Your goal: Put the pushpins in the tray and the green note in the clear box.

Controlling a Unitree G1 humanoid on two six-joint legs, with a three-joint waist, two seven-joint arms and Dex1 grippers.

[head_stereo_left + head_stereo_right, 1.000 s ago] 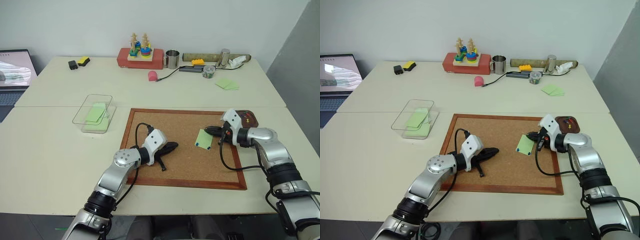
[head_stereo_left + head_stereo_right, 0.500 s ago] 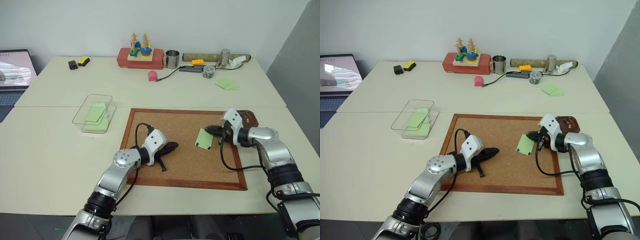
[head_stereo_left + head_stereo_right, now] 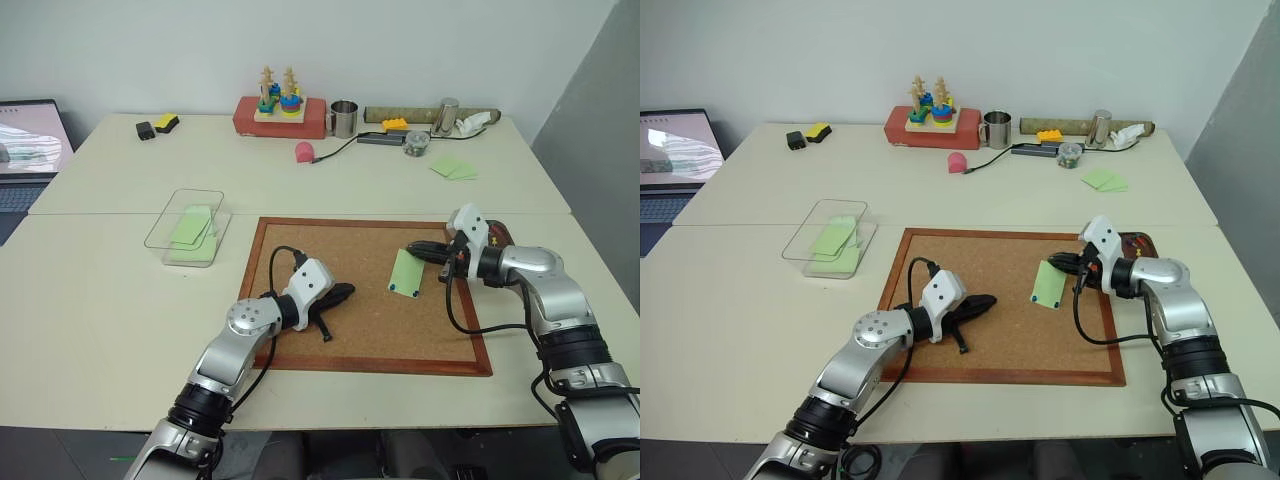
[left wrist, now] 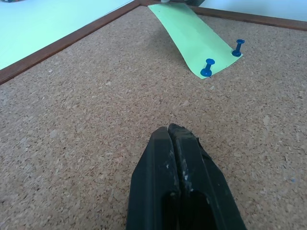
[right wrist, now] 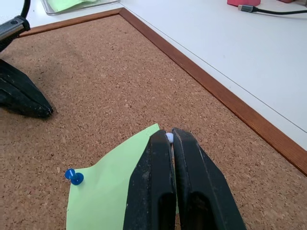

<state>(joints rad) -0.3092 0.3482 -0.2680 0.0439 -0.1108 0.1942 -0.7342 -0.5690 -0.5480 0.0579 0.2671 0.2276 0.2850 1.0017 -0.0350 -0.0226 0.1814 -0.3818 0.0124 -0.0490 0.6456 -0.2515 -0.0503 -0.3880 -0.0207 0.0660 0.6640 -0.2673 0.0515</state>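
the right gripper [image 5: 169, 139] has its jaws clamped on a tiny white-headed pushpin [image 5: 169, 138] at the raised upper edge of the light green square paper note [image 3: 405, 272]. two blue pushpins [image 4: 207, 73] sit at the note's lower edge on the wood-framed corkboard [image 3: 350, 250]. the left gripper [image 3: 345, 293] hovers over the cork, jaws together and empty. the clear plastic box [image 3: 188, 238] sits on the pale surface [image 3: 110, 290], well left of the board.

I can't make out any readable text, label, brand, number or sign here. The laptop screen [image 3: 678, 145] at the table's far left shows only a blurred picture, and the green note [image 3: 405, 273] looks blank.
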